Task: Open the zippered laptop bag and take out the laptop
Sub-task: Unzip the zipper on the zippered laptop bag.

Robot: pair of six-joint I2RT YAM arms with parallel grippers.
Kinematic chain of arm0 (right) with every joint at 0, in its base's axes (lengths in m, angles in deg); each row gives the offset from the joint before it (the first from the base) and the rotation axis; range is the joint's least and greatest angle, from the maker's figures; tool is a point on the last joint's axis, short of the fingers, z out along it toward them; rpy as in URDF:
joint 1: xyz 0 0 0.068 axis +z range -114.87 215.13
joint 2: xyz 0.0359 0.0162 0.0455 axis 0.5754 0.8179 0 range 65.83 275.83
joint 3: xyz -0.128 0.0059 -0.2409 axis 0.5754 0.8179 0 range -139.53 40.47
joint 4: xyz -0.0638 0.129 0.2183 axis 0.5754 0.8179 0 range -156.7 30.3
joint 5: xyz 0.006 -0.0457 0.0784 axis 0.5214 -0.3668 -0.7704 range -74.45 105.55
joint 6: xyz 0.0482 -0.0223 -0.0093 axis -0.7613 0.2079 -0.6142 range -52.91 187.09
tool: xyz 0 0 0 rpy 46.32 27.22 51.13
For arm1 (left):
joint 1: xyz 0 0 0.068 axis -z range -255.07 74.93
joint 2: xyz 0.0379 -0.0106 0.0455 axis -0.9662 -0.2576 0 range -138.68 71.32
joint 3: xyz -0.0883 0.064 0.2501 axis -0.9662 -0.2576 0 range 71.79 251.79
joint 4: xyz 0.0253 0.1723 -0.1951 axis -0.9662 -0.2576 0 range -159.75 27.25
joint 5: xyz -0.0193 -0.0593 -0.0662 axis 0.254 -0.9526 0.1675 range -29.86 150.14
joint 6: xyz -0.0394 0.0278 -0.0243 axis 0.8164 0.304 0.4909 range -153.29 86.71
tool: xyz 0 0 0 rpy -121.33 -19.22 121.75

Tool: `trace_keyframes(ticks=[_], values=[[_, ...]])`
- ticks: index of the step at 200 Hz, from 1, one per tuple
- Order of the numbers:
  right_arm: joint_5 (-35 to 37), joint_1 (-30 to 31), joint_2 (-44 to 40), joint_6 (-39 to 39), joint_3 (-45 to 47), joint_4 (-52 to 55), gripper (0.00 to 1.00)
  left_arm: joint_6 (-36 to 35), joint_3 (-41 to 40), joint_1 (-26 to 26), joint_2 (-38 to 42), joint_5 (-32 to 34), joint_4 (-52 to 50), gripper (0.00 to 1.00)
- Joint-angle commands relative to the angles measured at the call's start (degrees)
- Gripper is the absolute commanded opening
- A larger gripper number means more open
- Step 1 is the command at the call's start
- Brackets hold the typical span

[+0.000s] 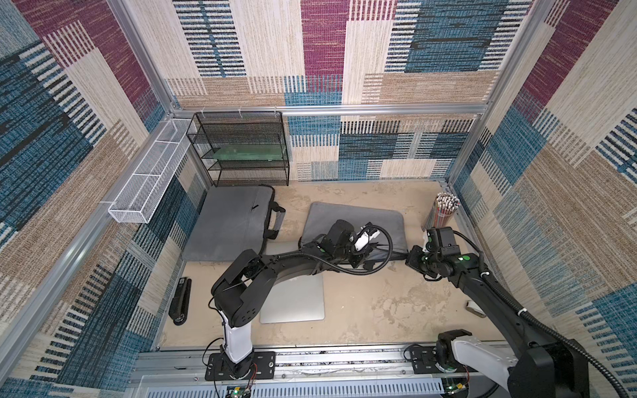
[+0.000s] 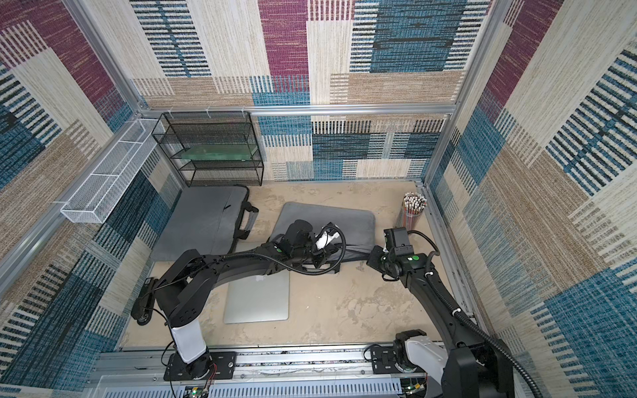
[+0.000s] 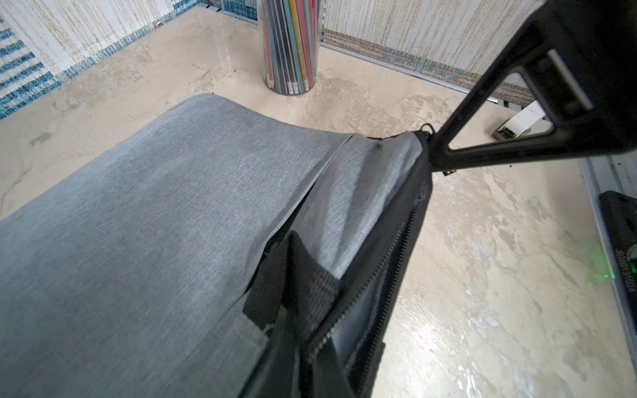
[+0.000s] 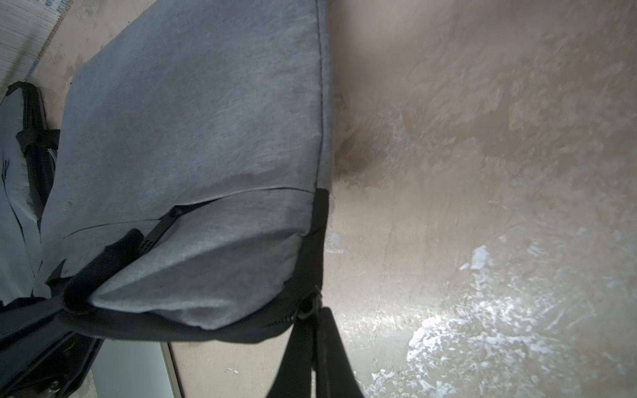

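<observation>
Frame: 6 o'clock is the robot's base, 12 o'clock the far wall.
Laptop: a silver laptop [image 1: 296,299] lies flat on the desk [image 1: 379,310] at about 6 o'clock, outside any bag. It is partly under the left arm, and its long axis seems to run 6 to 12.
Left end effector [image 1: 362,262]: closed, apparently pinching the black webbing strap [image 3: 303,286] at the bag's near edge.
Right end effector [image 1: 410,258]: closed on the zipper pull [image 4: 306,306] at the bag's near 3 o'clock corner.
Laptop bag [image 1: 358,218]: grey, at desk centre, with its long axis running 9 to 3. It extends toward 12 o'clock from both end effectors, and its near edge is lifted between them.
Zipper teeth [image 3: 386,272]: parted along the near edge, showing grey lining. I cannot tell whether anything is inside.
Key relation: the laptop lies at 8 o'clock from the left end effector, near it and well apart from the right one, so the left arm is nearer.
Judgement: the bag looks opened and the laptop looks already out.
Second bag [image 1: 231,224]: grey with handles, at 10 o'clock.
Pencil cup [image 1: 444,205]: at 2 o'clock.
Mesh shelf [image 1: 241,151]: at 11 o'clock, against the far wall.
</observation>
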Motion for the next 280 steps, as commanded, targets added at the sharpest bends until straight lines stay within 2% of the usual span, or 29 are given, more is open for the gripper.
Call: trace_keyframes(ticks=[1, 27, 52, 92, 123, 137, 150, 170, 183, 202, 229, 262, 280], values=[[9.4, -2.3, -0.6, 0.7, 0.9, 1.0, 0.0, -1.4, -1.0, -2.0, 1.9, 1.5, 0.8, 0.0], [5.0, -2.7, -1.0, 0.4, 1.7, -0.8, 0.0, -2.2, -1.1, -3.3, 2.1, 1.7, 1.1, 0.0], [1.6, -0.7, -1.6, -1.8, 3.1, -3.5, 0.0, -3.0, 2.5, -3.8, -0.1, 1.9, -0.9, 0.0], [1.3, 7.7, -2.4, -8.0, 5.3, -7.5, 0.0, -2.2, 10.0, -3.8, -5.7, 2.1, -3.4, 0.0], [2.2, 15.5, -1.3, -13.1, 6.4, -11.2, 0.0, -0.2, 12.6, -4.3, -8.3, 3.5, -3.9, 0.0], [2.5, 18.4, -0.3, -14.9, 6.5, -12.8, 0.0, 1.4, 12.4, -5.0, -8.2, 3.2, -4.1, 0.27], [3.3, 20.1, 0.7, -15.4, 6.4, -13.4, 0.0, 3.2, 11.8, -5.6, -7.5, 2.8, -4.9, 0.43], [5.0, 20.4, 1.5, -14.9, 6.3, -12.7, 0.0, 6.0, 9.2, -6.1, -5.0, 3.0, -5.6, 0.62], [5.7, 19.9, 1.8, -14.1, 6.5, -12.3, 0.0, 8.5, 7.8, -6.1, -3.1, 3.4, -7.1, 0.7], [5.7, 19.2, 2.2, -13.0, 7.8, -13.0, 0.0, 15.5, 7.1, -6.1, -0.4, 5.3, -11.7, 0.71], [5.2, 18.9, 2.7, -12.4, 10.1, -15.5, 0.0, 28.9, 5.1, -6.1, 2.3, 4.0, -15.7, 0.73], [4.9, 19.3, 3.0, -12.2, 10.6, -17.6, 0.0, 37.7, 2.1, -5.7, 1.5, -7.3, -11.7, 0.73], [5.0, 19.6, 3.3, -12.2, 10.4, -18.1, 0.0, 37.2, 1.8, -4.5, 0.1, -11.2, -10.3, 0.71]])
